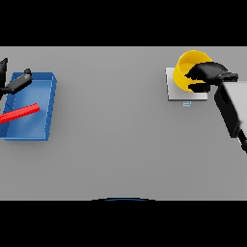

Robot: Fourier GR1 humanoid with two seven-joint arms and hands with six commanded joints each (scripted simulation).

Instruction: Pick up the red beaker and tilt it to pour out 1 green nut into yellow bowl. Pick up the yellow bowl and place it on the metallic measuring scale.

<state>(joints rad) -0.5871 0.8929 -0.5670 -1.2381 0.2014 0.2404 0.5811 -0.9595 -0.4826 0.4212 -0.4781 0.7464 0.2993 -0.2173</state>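
The yellow bowl [185, 67] stands on the pale metallic scale [171, 91] at the far right of the table. My right hand [207, 73] is at the bowl's right rim, its fingers curled over the edge and hiding part of the inside. The red beaker [21, 114] lies tilted on its side in a blue bin [41, 123] at the far left. Just above the bin's far left corner is my left hand [17, 83], with its fingers stretched out and clear of the beaker. No green nut shows.
The scale's small display tab [187, 103] juts toward me from its front edge. The grey table [116, 135] spans the space between the bin and the scale.
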